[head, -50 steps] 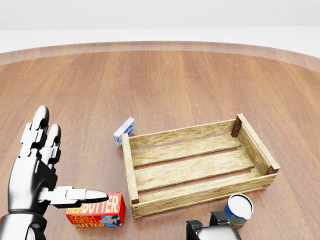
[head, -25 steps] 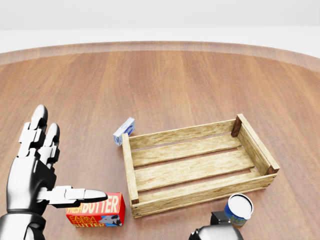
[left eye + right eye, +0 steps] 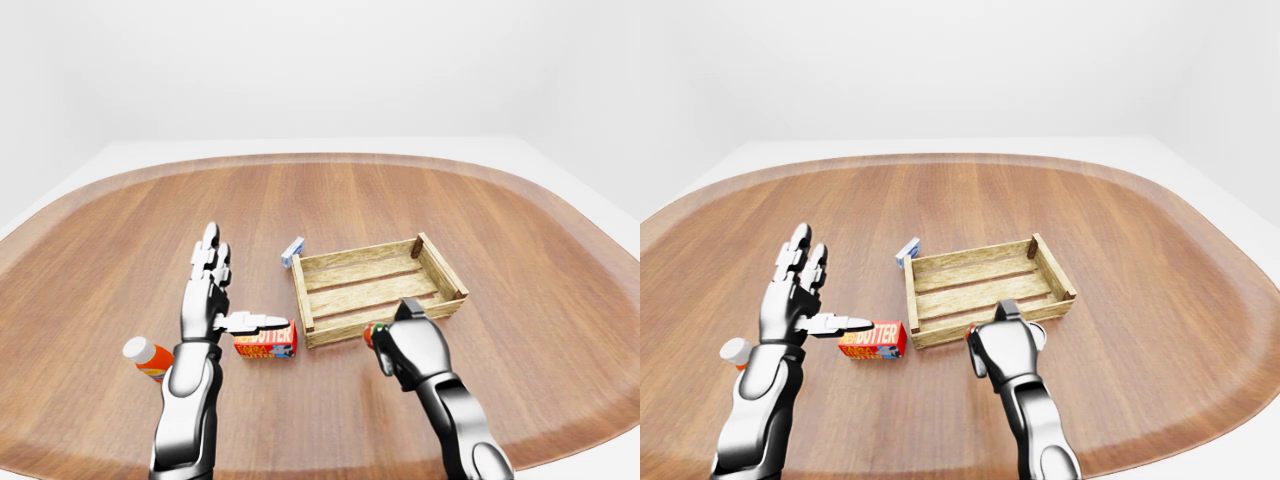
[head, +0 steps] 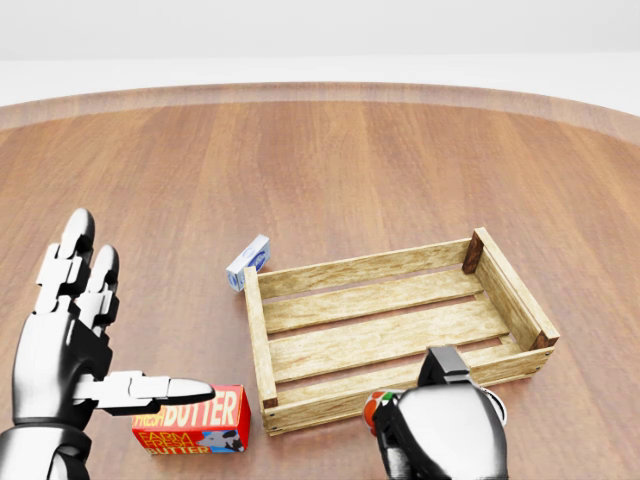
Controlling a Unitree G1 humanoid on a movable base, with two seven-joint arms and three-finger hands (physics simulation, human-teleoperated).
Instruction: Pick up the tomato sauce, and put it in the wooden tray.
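step: lift | right robot hand (image 4: 440, 432) covers the small red-labelled, white-lidded tomato sauce can (image 4: 374, 408) just near of the slatted wooden tray (image 4: 261, 350); it is closed on the can | left robot hand (image 4: 75, 340) spread, empty | we should keep grip and lift clear of the rim.

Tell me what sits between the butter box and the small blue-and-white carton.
Nothing: in the head view only bare wooden table separates the butter box from the blue-and-white carton; the wooden tray lies just right of that stretch.

Tomato sauce (image 4: 374, 408) mostly behind right hand (image 4: 440, 430)
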